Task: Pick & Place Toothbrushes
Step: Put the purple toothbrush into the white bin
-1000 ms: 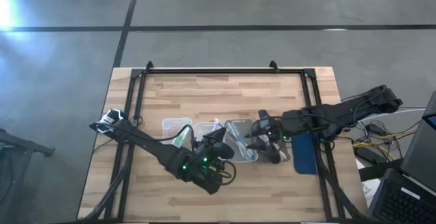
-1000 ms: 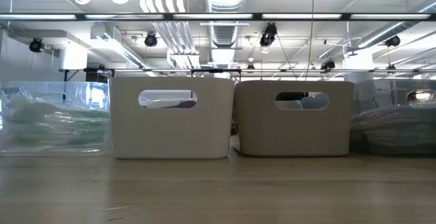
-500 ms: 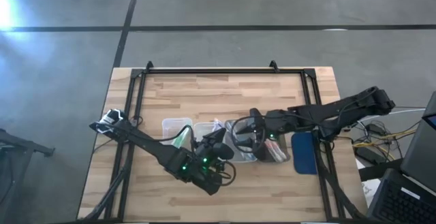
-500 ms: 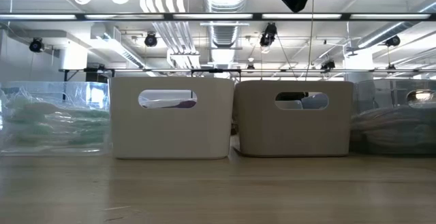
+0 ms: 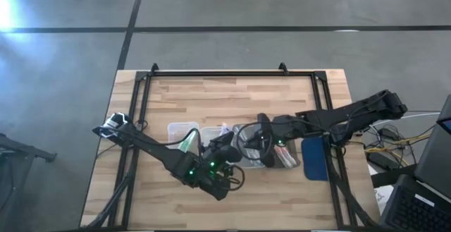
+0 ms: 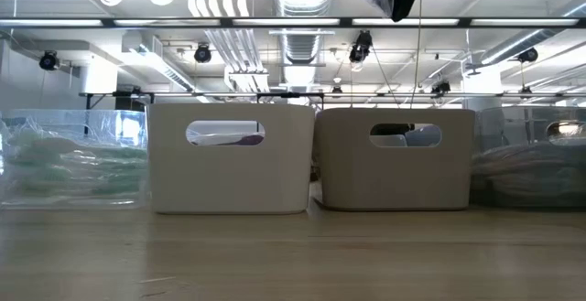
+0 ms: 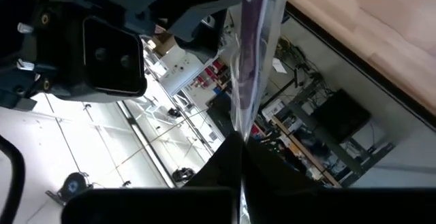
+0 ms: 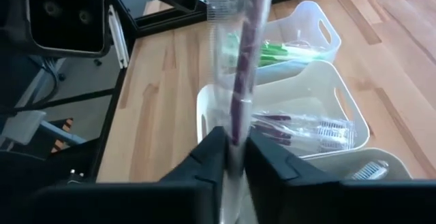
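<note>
A purple toothbrush [image 8: 244,60] in clear wrapping hangs in the air between my two grippers, above the bins; the left wrist view also shows the toothbrush [image 7: 256,40]. My left gripper [image 7: 241,161] is shut on one end and my right gripper [image 8: 234,142] is shut on the other. In the high view the left gripper [image 5: 227,156] and right gripper [image 5: 256,140] meet over the table's middle. Below, one white bin [image 8: 310,20] holds green toothbrushes [image 8: 286,48] and the neighbouring bin [image 8: 354,125] holds purple ones [image 8: 300,125]. My left gripper pinches the toothbrush's wrapped end [image 7: 240,134] between its two fingers; the brush runs straight on from the fingertips, lifted clear of table and bins. My right gripper pinches the opposite end, wrapper and purple handle tip [image 8: 235,125], between its two fingers, slanting down from the table's right, along the brush.
A third bin [image 8: 371,169] sits beside the purple one. Clear trays [image 5: 182,132] lie left of the grippers and a blue object [image 5: 315,158] lies under the right arm. The low view shows two white handled bins [image 6: 229,159] and clear bags [image 6: 64,159].
My right gripper has gone toward the table's left and a little down, up to the left gripper and the toothbrush held there. The left gripper and the toothbrush have stayed where they were.
</note>
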{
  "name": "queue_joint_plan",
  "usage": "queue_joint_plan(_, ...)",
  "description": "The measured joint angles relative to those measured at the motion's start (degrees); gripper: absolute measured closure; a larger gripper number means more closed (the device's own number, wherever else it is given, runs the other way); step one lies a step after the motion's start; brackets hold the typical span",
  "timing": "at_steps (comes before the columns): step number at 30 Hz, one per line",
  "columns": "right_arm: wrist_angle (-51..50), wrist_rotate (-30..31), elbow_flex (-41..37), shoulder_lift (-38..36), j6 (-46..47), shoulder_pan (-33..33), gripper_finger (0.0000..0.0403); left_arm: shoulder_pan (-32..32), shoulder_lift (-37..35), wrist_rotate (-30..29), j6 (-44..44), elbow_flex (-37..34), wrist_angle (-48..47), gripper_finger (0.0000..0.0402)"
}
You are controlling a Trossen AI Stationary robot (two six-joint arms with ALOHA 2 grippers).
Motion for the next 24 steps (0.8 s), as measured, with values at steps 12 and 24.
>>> queue_joint_plan(12, -6.87, 5.49, 0.0, -3.18, -0.21, -0.17, 0.0381, 0.02, 0.0, -1.79, -13.51, -0.02, 0.04, 0.0326)
queue_joint_plan(24, -15.13, 14.13, -0.97, -16.86, -2.35, 0.03, 0.0382, -0.02, -0.11, -6.75, -52.46, -0.02, -13.75, 0.0285)
